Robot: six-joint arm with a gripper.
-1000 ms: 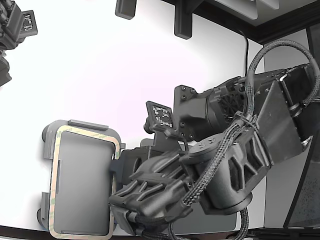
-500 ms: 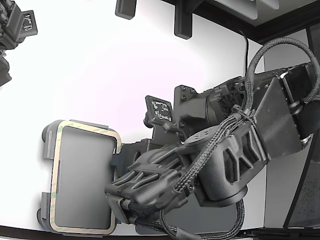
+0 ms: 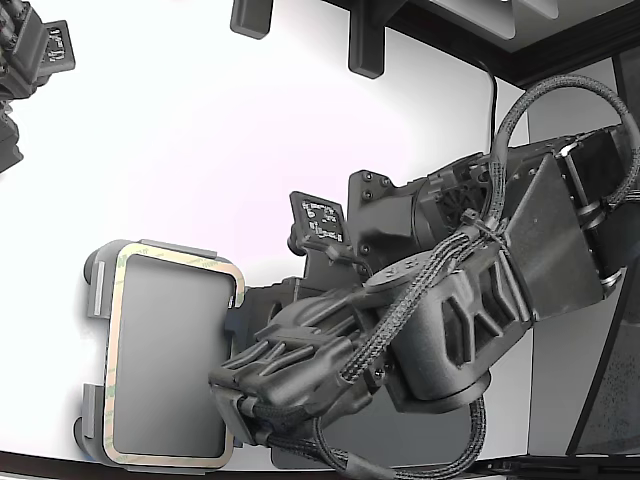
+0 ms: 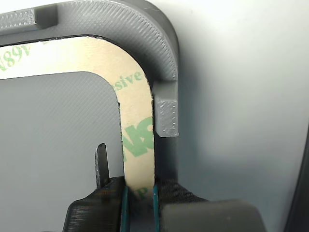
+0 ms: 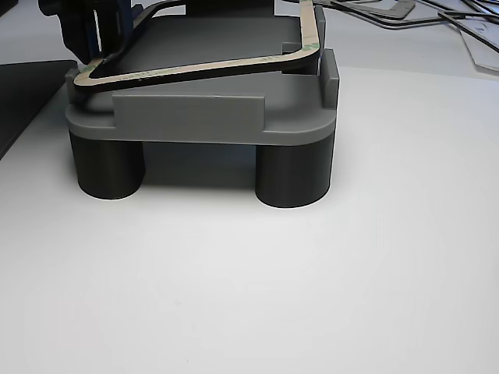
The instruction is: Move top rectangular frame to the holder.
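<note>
The beige rectangular frame (image 3: 117, 350) with faint green lettering lies over the light grey holder (image 3: 94, 288) at the exterior view's lower left. My gripper (image 3: 232, 352) is shut on the frame's edge nearest the arm. In the wrist view the frame (image 4: 137, 111) runs between the two teal-padded jaws of the gripper (image 4: 140, 202), beside the holder's raised corner wall (image 4: 145, 29) and a tab (image 4: 166, 116). In the other view the frame (image 5: 203, 68) sits slightly tilted on the holder (image 5: 195, 117), which stands on round feet; the gripper (image 5: 93, 31) shows there at the back left.
A second arm's gripper (image 3: 30, 60) hangs at the exterior view's upper left. Two black posts (image 3: 365, 40) stand at the back. My bulky arm and cables (image 3: 450, 300) fill the right side. A dark mat (image 5: 23, 93) lies beside the holder, cables (image 5: 437, 19) behind it.
The gripper and wrist have shifted slightly toward the exterior view's left and up. The frame has turned a little and now lines up more squarely over the holder.
</note>
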